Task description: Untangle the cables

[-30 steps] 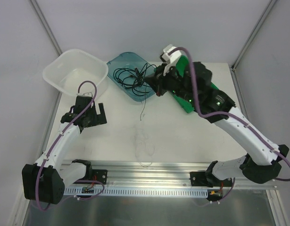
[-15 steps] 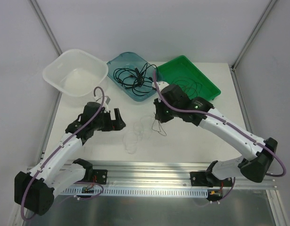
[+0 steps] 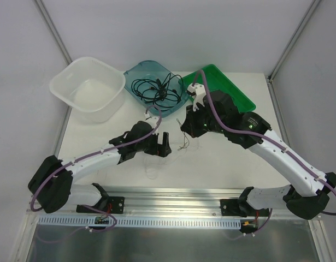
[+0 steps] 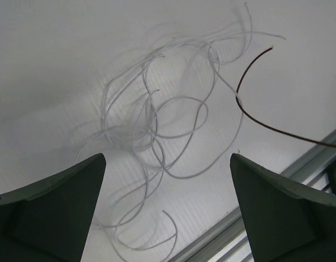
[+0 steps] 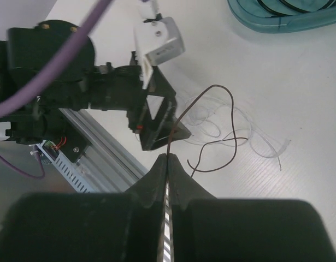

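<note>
Right end effector [image 5: 166, 159] pinched shut on brown cable [image 5: 208, 103], just below centre of the right wrist view. Strand rising from the closed tips, looping, free end dangling above the surface [image 3: 211, 164]. Held aloft, probably, to draw this one strand clear of the pale cable tangle [image 4: 157, 128] lying flat beneath.

Left end effector [image 4: 166, 164] spread wide, gripping nothing, poised over that tangle at mid-frame of the left wrist view. Likely placed to pin or take the pale loops during lift-off of the brown strand. Brown tip crossing the upper right of the left wrist view, seemingly apart from the pale loops there — cannot tell about contact elsewhere.

Black cables [image 3: 152, 89] heaped in teal tray [image 3: 136, 71], upper centre of the top view, not in hand. Green tray [image 3: 225, 82] to its right, partly behind the right arm. White tub [image 3: 58, 90] at upper left.

Room: both end effectors close together at centre of the top view — little margin between them. Bare surface toward lower right. Metal rail [image 3: 184, 192] bounding the bottom edge of the surface, near the tangle; trays crowding the upper side. Pull toward the right of frame judged the most open path.
</note>
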### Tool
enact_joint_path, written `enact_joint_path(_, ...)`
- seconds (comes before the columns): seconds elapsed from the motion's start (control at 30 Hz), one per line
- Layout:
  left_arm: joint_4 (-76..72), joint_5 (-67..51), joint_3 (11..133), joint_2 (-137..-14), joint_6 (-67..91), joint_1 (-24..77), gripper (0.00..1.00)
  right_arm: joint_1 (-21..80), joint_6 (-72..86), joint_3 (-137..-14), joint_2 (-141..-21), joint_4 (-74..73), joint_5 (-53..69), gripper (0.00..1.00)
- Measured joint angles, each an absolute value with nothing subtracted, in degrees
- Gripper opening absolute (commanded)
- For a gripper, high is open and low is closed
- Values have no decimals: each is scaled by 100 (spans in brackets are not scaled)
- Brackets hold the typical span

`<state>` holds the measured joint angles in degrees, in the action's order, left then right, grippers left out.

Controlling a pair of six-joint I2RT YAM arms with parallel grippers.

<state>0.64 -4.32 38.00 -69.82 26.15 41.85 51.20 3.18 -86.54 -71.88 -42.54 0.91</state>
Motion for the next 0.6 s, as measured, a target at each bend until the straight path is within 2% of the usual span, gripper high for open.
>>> enact_joint_path(0.2,-388,-228,4143,-7975,2620,4512,90,5120,285,-8654,-7137,-4278,143,1)
enact_joint_path(0.3,-589,-228,4224,-8296,2650,4700,78,5109,266,-8656,-7107,-4278,161,1)
enact_joint_path(0.43,-775,-202,4318,-8718,2812,4842,41,5083,246,-8667,-7098,-4289,193,1)
enact_joint_path(0.47,-803,-165,4340,-8831,2897,4847,25,5072,244,-8689,-7098,-4305,198,1)
enact_joint_path(0.53,-845,-60,4372,-9074,3111,4871,11,5061,233,-8750,-7087,-4346,200,1)
enact_joint_path(0.57,-845,3,4381,-9166,3175,4871,0,5050,228,-8805,-7081,-4377,200,1)
enact_joint_path(0.6,-836,73,4386,-9279,3321,4871,0,5043,224,-8873,-7074,-4405,200,1)
